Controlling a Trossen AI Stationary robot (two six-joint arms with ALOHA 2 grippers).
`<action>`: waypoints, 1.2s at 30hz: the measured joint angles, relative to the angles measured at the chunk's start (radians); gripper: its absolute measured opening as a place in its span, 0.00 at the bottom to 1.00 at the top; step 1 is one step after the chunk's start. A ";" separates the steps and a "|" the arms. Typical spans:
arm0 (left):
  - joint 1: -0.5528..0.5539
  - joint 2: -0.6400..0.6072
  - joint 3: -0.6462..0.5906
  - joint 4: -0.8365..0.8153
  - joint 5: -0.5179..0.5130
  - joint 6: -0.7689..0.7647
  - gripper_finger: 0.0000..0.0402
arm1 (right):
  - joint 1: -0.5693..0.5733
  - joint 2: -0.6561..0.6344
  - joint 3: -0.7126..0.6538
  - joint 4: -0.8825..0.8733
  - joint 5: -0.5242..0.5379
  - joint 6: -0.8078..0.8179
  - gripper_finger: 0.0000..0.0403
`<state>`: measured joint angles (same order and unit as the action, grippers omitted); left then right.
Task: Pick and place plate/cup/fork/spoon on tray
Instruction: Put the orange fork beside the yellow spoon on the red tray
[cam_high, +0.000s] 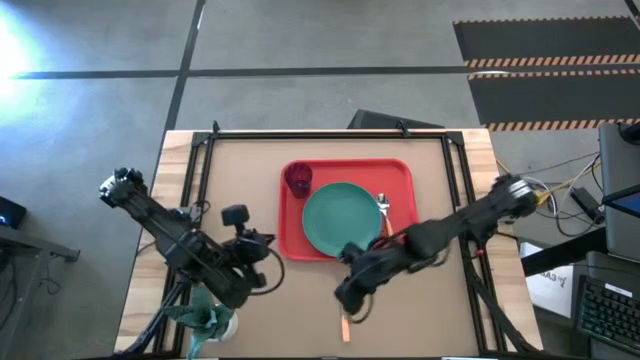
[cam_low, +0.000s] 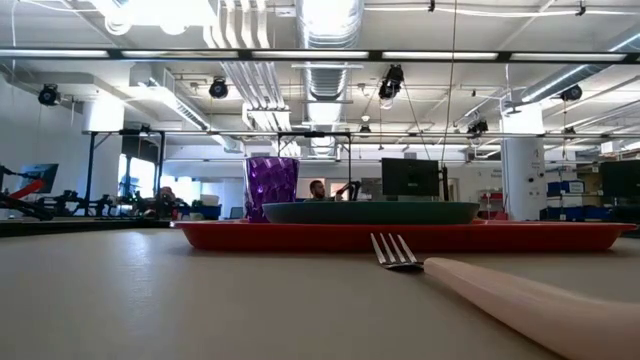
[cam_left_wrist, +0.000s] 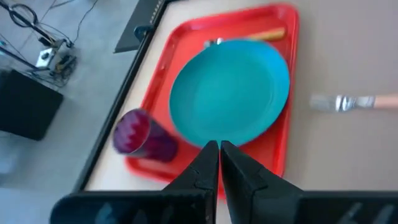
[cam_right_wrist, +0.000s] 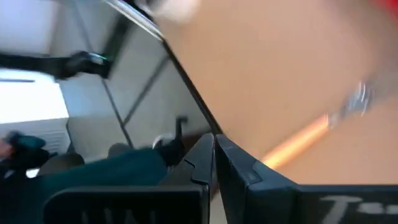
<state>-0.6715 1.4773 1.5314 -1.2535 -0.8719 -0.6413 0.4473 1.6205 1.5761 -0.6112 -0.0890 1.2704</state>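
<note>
The red tray (cam_high: 400, 172) lies at the table's middle. On it rest the teal plate (cam_high: 342, 220), the purple cup (cam_high: 298, 180) standing at its far left corner, and the orange-handled spoon (cam_high: 383, 208) to the right of the plate. The fork (cam_high: 345, 326) lies flat on the table near the front edge; the low view shows its tines (cam_low: 395, 252) close up. My right gripper (cam_high: 350, 298) is shut and empty high above the fork. My left gripper (cam_high: 268, 245) is shut and empty, left of the tray and pointing at it (cam_left_wrist: 219, 149).
A pale green potted plant (cam_high: 205, 320) stands at the table's front left corner, under my left arm. Black frame rails (cam_high: 330, 134) run along the table's far and side edges. Bare tabletop lies to the left and right of the tray.
</note>
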 joint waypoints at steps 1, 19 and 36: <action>-0.009 -0.005 0.000 -0.034 0.001 0.000 0.00 | 0.000 0.034 0.007 -0.014 -0.032 0.054 0.03; -0.152 -0.179 -0.061 -0.301 0.026 -0.060 0.00 | 0.017 0.539 0.321 -0.125 -0.459 0.248 0.28; -0.161 -0.287 -0.301 -0.226 0.026 -0.218 0.00 | 0.017 0.628 0.558 -0.664 0.116 0.358 0.40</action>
<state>-0.8322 1.1905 1.2308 -1.4792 -0.8457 -0.8593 0.4641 2.2482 2.1343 -1.2756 0.0275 1.6288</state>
